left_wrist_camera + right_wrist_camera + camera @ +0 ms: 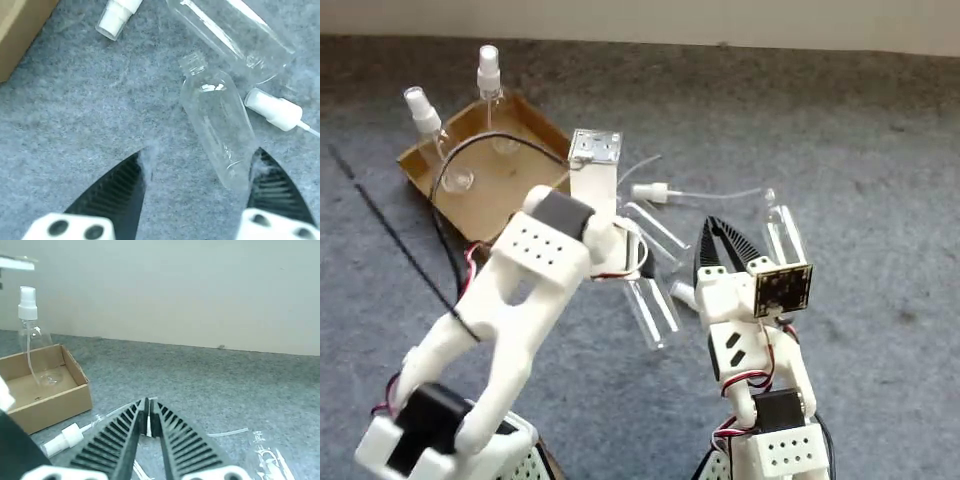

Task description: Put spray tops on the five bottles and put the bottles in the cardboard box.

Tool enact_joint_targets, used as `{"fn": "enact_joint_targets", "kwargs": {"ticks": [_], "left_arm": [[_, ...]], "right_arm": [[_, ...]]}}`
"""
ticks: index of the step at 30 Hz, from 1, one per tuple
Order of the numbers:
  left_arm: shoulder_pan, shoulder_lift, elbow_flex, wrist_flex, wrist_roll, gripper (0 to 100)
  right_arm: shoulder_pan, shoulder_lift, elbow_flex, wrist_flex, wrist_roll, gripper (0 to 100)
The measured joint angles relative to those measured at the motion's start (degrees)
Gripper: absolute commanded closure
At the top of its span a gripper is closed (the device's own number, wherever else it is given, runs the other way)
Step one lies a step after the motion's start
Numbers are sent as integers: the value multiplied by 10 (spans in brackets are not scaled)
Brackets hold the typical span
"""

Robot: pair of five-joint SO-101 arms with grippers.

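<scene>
Standing in the cardboard box [525,185] at the far left of the grey tabletop [880,150], two topped bottles [490,100] have open room to their right in the high view. Two bare bottles [655,310] and loose spray tops [655,190] lie between the arms, and a third bare bottle lies to the right of the right tool. The left arm [535,270] covers its own tool, and the right tool [712,228] is pressed together.

Left wrist view: the left tool [197,155] is spread wide, with the base of an uncapped bottle [217,125] lying between its fingers. The cardboard box [20,30] is cut off at the edge.

Right wrist view: the right tool [148,407] is closed. A thin white sliver shows in its slit, too small to identify. Bare tabletop runs to the wall beyond.
</scene>
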Motion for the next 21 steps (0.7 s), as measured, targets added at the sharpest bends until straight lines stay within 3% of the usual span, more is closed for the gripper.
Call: {"fn": "enact_joint_targets", "kwargs": {"ticks": [9,21], "left_arm": [[63,124,-40,-1,92,729],[66,254,-40,-96,166,732]], "right_arm": [[0,0,0,0,0,993],[0,0,0,0,0,993]]}}
